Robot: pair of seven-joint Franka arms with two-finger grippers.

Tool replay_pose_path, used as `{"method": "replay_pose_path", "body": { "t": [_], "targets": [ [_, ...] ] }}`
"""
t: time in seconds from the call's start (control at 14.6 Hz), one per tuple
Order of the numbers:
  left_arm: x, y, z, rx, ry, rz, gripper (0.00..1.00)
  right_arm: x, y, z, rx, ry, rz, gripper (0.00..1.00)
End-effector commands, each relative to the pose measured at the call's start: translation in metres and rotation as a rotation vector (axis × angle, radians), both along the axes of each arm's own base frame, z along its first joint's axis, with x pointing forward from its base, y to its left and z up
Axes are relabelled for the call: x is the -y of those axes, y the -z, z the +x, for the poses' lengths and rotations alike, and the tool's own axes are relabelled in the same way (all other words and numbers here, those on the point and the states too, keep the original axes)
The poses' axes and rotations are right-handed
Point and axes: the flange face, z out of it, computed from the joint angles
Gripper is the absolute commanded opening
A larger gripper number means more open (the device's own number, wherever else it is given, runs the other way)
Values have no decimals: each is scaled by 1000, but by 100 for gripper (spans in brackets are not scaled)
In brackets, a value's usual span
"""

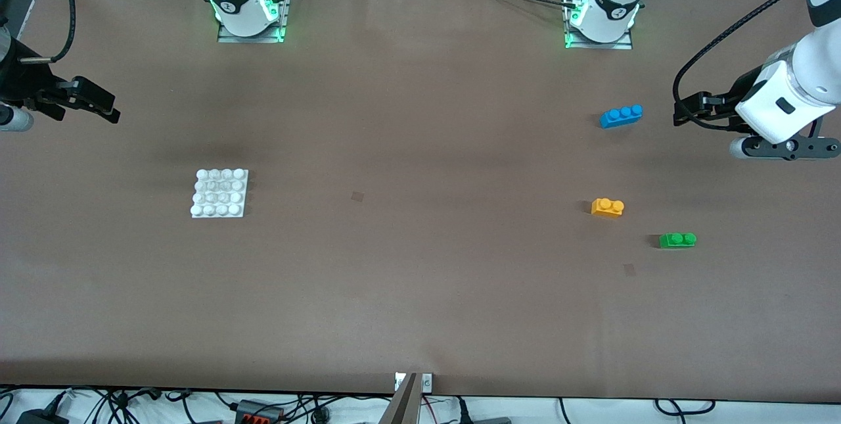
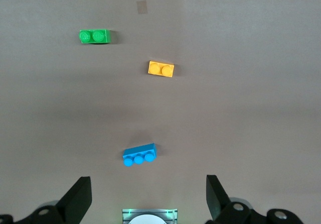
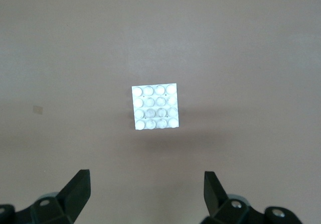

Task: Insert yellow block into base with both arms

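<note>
Brown paper covers the worktop (image 1: 420,292); nothing on it is held. Taking the front view from its left edge across: the right tool (image 1: 89,103) hangs high at the right arm's end of the worktop, fingers apart and empty, confirmed in the right wrist view (image 3: 145,194). The base (image 1: 220,192) lies flat, studs up, near that end, well apart from every brick; it is centred in the right wrist view (image 3: 155,107). Mid-worktop is bare apart from a small dark patch.

Toward the left arm's end lie three bricks, none touching. The yellow block (image 1: 607,207) sits studs up, nearer the front camera than the blue brick (image 1: 621,116) and just farther than the green brick (image 1: 677,240). The left tool (image 1: 686,112) hangs over the worktop's edge beside the blue brick, fingers spread, empty (image 2: 148,199).

Judgement: task not yet begun.

Risks:
- Green brick has the same two-stud form and lies near the yellow block; a poorly aimed descent could take or nudge it.
- Yellow block lies slightly skewed; a grasp not squared to it may twist it.
- Base is loose; pressing the block down without the right tool steadying it could slide or tip the plate.
</note>
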Motion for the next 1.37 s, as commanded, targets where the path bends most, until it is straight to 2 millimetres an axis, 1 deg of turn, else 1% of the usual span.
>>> {"method": "replay_pose_path", "body": {
  "t": [0.0,0.34,0.68,0.96,1.16,1.3],
  "targets": [
    [-2,-4,-4,-3,12,-13,100,-2,-4,-3,6,16,2,100],
    [-3,-4,-4,-5,11,-13,100,0,-3,-2,6,17,2,100],
    [-3,-4,-4,-5,12,-13,100,6,-2,-3,-9,6,3,100],
    [-3,-4,-4,-5,11,-13,100,6,0,-3,-13,3,2,100],
    [-3,-4,-4,-5,13,-13,100,4,10,-6,-76,1,-2,100],
    [-3,-4,-4,-5,11,-13,100,7,19,-5,-114,1,7,100]
  ]
}}
